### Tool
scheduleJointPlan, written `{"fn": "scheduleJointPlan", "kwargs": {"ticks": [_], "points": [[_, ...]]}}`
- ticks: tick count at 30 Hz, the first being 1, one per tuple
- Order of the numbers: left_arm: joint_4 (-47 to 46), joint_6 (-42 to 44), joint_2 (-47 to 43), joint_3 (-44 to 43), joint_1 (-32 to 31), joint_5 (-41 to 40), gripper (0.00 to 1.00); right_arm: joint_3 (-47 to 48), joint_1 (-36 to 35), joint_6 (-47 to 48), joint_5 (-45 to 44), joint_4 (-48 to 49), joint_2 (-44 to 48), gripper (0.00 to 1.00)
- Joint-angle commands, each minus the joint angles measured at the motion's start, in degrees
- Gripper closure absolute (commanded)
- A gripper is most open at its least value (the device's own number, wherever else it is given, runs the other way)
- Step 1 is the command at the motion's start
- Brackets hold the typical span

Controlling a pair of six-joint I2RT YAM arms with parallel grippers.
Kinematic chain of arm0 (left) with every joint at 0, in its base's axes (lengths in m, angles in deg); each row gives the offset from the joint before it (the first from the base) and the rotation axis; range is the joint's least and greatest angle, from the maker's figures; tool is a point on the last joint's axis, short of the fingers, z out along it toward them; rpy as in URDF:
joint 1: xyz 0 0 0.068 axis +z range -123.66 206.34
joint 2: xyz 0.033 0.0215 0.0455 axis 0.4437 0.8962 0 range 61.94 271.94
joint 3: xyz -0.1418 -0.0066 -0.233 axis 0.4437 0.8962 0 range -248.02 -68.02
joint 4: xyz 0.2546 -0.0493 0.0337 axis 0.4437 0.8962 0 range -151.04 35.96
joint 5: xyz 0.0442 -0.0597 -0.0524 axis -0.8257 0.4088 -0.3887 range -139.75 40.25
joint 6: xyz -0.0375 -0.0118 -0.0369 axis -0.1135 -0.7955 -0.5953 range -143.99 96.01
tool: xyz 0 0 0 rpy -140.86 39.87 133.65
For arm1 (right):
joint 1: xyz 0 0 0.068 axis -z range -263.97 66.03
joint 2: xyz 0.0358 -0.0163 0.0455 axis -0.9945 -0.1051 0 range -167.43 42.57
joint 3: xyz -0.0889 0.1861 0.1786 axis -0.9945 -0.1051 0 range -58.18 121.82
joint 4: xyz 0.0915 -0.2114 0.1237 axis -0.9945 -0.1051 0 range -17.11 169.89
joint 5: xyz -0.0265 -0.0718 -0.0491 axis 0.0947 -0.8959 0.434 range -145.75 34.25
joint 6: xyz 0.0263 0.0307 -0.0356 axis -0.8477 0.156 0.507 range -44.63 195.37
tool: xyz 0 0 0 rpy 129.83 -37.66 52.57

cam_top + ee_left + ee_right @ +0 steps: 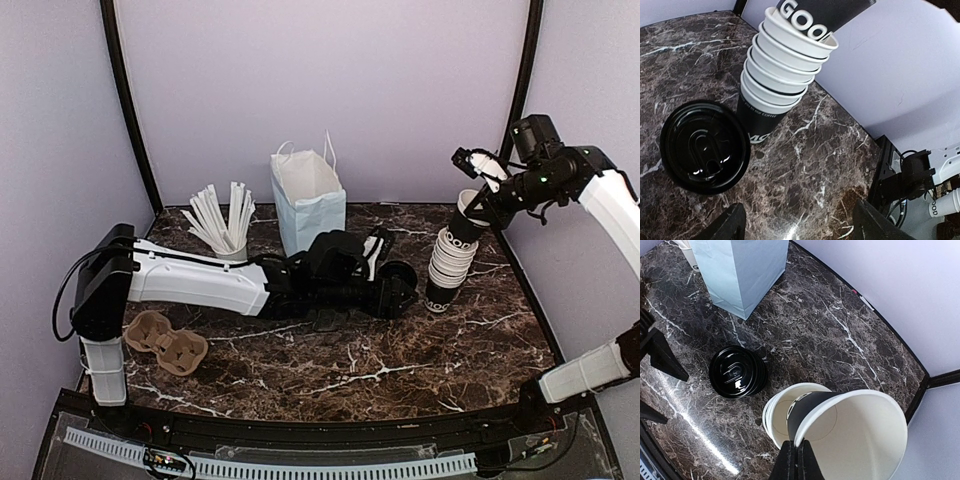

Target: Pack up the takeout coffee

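No lidded takeout coffee shows in any view. My right gripper is shut on the rim of a lidless black paper cup, pinching the white lip. That cup is tilted, with its base still inside the top of the cup stack. From above, the held cup leans over the stack at the right. My left gripper is open low over the marble with nothing between its fingers. A pile of black lids lies just to its left, near the stack's base.
A white paper bag stands open at the back centre. A cup of white straws is to its left. A brown cardboard cup carrier lies near the left arm's base. The enclosure wall is close behind the cup stack.
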Motion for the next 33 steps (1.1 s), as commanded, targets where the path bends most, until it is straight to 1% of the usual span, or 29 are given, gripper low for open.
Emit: {"fn": "scheduleJointPlan", "kwargs": {"ticks": [1,6,8,11,15,17,19,21,22,23,24,25,26,27,28,29,30,31,32,33], "points": [[0.0,0.7,-5.3,4.0,0.3,-1.7,0.24,0.8,-0.5,0.1,2.5,-0.2,2.7,1.00],[0.4,1.8,-8.6,9.1,0.6,-1.9,0.24,1.2,-0.5,0.1,2.6,-0.8,4.6,1.00],[0.8,3.6,-10.0,11.0,1.1,-0.2,0.24,2.9,-0.5,0.2,2.6,-2.2,5.2,1.00],[3.0,5.9,-13.6,14.3,2.4,0.6,0.23,3.7,-0.2,0.4,1.9,-1.6,7.3,1.00],[7.2,8.0,-19.3,18.2,3.6,-0.3,0.23,5.7,-0.1,0.2,6.3,-2.7,7.7,1.00],[9.8,8.5,-22.3,19.9,3.9,-1.7,0.22,6.8,-0.2,0.3,8.5,-3.1,7.6,1.00],[13.1,8.6,-24.9,20.9,4.0,-5.0,0.21,7.3,-0.4,0.6,10.6,-3.3,7.6,1.00],[16.3,7.1,-27.7,22.0,4.1,-8.2,0.18,7.2,-1.1,1.3,13.5,-3.7,7.6,1.00],[16.8,5.1,-29.8,22.5,4.1,-9.5,0.14,7.0,-1.7,2.0,15.0,-4.0,7.5,1.00],[15.8,4.6,-31.2,24.2,4.1,-7.8,0.12,6.6,-2.7,3.1,16.3,-4.3,7.6,1.00],[14.7,3.6,-33.9,26.4,4.0,-5.6,0.04,6.2,-4.2,4.4,16.6,-4.7,7.8,1.00],[11.2,2.3,-35.5,27.9,4.0,-2.6,0.03,5.8,-5.8,5.7,16.1,-4.9,8.1,1.00],[9.9,-1.8,-38.2,30.5,4.0,-2.2,0.01,5.7,-7.2,6.9,15.9,-5.6,8.3,1.00],[10.4,-5.0,-39.3,31.4,4.0,-4.2,0.01,5.7,-8.0,8.2,16.5,-6.2,8.3,1.00],[11.8,-10.8,-41.0,32.7,4.0,-5.1,0.01,5.5,-8.5,8.9,17.6,-6.5,8.3,1.00],[12.1,-12.0,-41.6,33.1,4.0,-5.7,0.01,5.2,-9.2,9.6,18.5,-6.7,8.2,1.00],[14.8,-10.6,-42.7,32.9,4.0,-5.8,0.01,4.6,-10.2,9.9,19.5,-6.8,8.2,1.00],[16.7,-9.0,-43.2,32.5,4.0,-8.5,0.01,3.8,-11.4,10.1,20.0,-6.3,8.2,1.00],[21.6,-8.8,-44.2,31.4,4.0,-10.8,0.01,2.8,-12.6,10.0,19.9,-5.4,8.3,1.00],[23.7,-9.1,-45.5,31.1,4.0,-15.9,0.01,1.6,-13.9,9.7,19.6,-4.3,8.4,1.00]]}}
